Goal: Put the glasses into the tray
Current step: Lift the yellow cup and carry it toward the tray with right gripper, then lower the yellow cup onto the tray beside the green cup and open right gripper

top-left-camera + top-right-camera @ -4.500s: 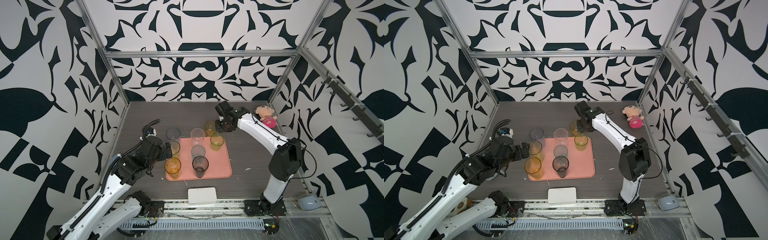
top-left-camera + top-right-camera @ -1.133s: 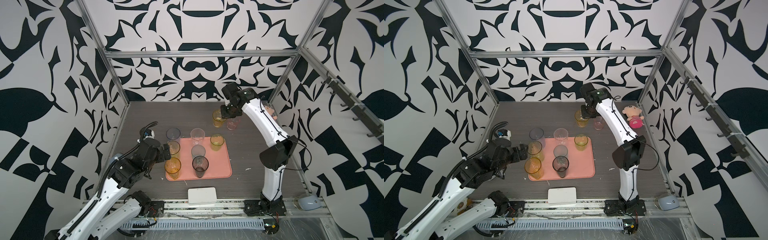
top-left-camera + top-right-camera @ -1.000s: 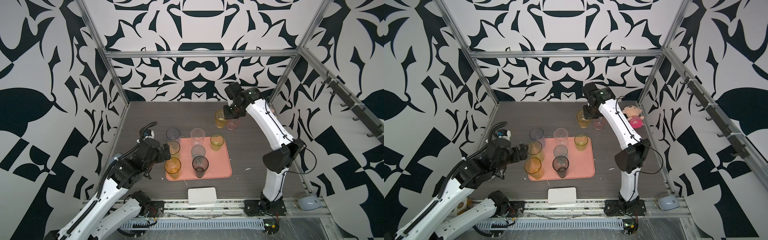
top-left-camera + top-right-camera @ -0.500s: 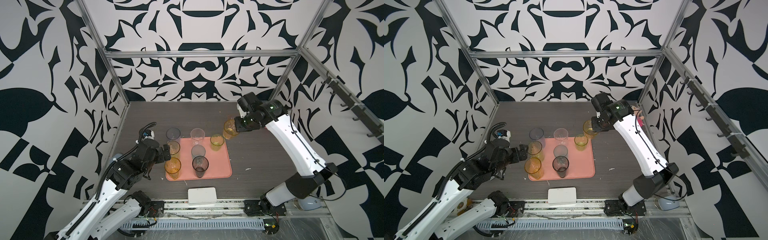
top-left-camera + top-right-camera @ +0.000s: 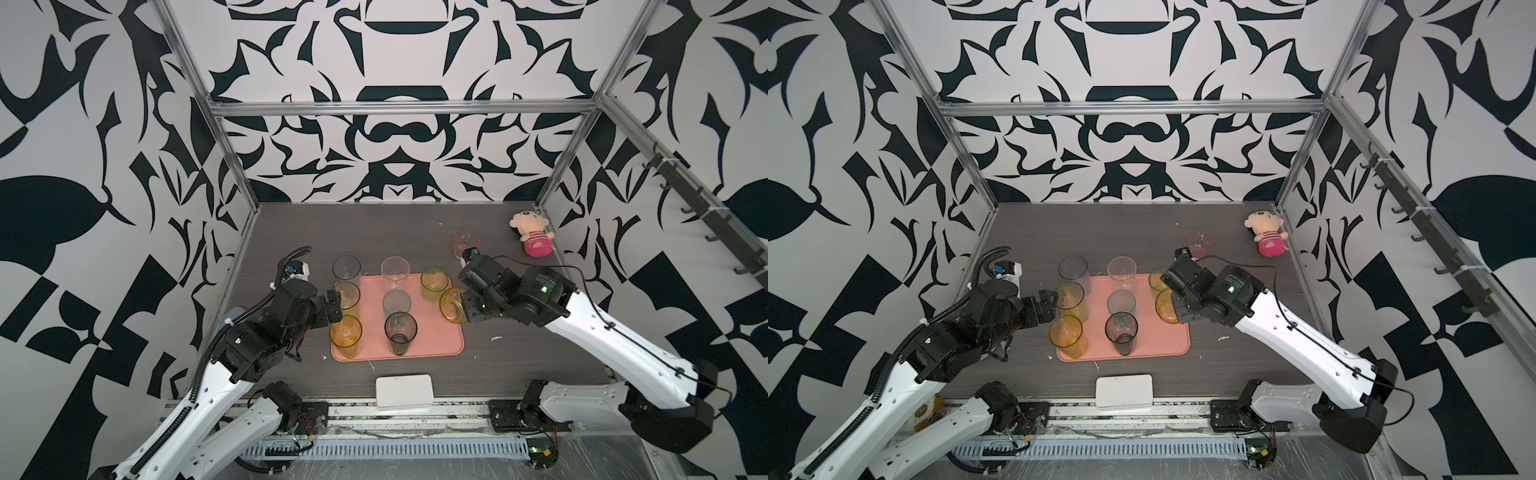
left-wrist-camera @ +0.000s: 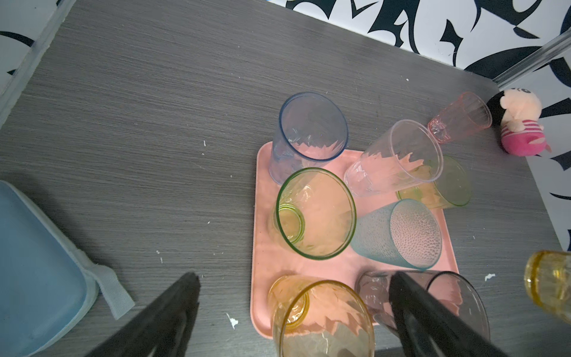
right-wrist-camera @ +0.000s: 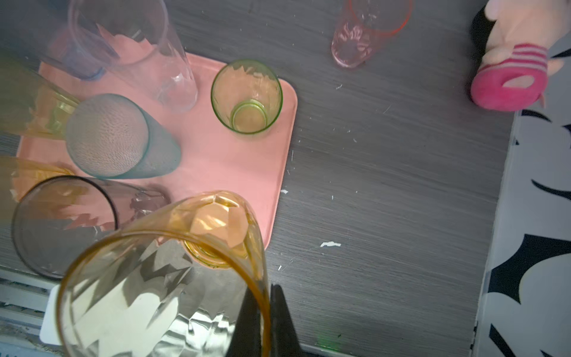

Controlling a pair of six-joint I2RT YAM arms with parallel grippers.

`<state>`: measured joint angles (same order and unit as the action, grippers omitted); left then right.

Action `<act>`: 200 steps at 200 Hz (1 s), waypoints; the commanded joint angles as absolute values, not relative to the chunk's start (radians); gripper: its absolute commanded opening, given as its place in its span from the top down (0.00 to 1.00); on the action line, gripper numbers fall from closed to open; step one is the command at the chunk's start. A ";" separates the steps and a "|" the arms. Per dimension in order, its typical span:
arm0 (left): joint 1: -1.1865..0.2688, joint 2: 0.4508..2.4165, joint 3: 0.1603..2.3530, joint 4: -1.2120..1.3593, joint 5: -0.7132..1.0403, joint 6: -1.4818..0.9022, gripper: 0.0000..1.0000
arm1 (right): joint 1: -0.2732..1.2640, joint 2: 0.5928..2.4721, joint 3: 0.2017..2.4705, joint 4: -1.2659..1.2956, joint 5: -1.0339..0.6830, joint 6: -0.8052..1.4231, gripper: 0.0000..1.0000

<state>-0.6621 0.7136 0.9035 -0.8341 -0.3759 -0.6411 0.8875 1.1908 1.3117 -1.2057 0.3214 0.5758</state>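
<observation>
— Tools first: what do we see on the right?
— We see the right tool (image 7: 265,298) clamped on the rim of an amber glass (image 7: 160,278). The wall is pinched between its fingers (image 7: 282,324), one inside and one outside. The glass hangs tilted, its base over the right edge of the tray (image 5: 436,338); we cannot tell whether it touches.
— And on the left?
— The left tool (image 6: 292,286) stands wide apart and holds nothing. In both top views it hovers just beside the tray's left edge, near a tall yellow-green glass (image 5: 347,294) and a second amber glass (image 5: 345,334). As far as we can see, it touches neither.
— What else do we count on the tray?
— A clear glass (image 5: 395,270), a short yellow-green glass (image 5: 434,280), a teal glass (image 5: 397,301) and a smoky grey glass (image 5: 400,332), all upright. A blue-grey glass (image 5: 346,268) stands at the far left corner; we cannot say whether its base sits fully inside the rim.
— Anything off the tray?
— A pink glass (image 5: 467,241) stands upright on the bench (image 5: 374,232), well apart from the tray and near a plush toy (image 5: 532,232). A white box (image 5: 404,390) lies at the bench's front edge.
</observation>
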 commanded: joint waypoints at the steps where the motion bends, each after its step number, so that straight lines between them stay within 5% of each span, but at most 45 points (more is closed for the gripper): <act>1: -0.660 0.707 0.885 -0.830 -0.370 -0.658 0.00 | 0.899 1.170 1.235 -1.093 0.336 0.666 1.00; 200: -0.660 0.734 0.858 -0.819 -0.367 -0.657 0.01 | 0.768 1.348 0.996 -0.803 0.203 0.670 1.00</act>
<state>-0.6621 0.7315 0.8730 -0.8204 -0.3649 -0.6502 0.7872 1.3457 1.0134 -0.8497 0.2104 0.6773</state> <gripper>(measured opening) 0.994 0.049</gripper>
